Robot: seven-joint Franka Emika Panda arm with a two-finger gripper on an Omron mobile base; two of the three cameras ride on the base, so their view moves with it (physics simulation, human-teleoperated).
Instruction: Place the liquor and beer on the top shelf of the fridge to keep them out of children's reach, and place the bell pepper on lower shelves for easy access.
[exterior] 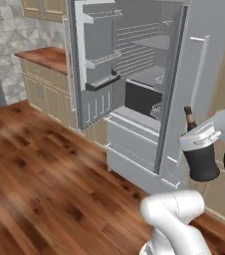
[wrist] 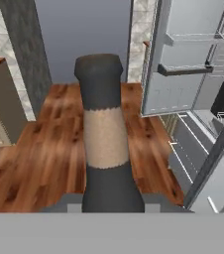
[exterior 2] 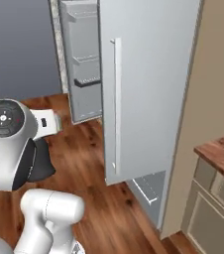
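My gripper is shut on the liquor, a squat black bottle hanging upright to the right of the open fridge. Its neck and brownish stopper rise above the white hand. In the hand view the bottle's neck stands just ahead of the fingers, and the right base view shows its black body behind my arm. Inside the fridge, grey wire-rimmed shelves are stacked one above another, the lower shelves under the highest. The beer and the bell pepper are out of view.
The fridge's left door swings out with bins on it. Its right door, with a long white handle, stands between me and the interior. Beige cabinets with wooden counters sit at the left and the right. Wood floor lies open.
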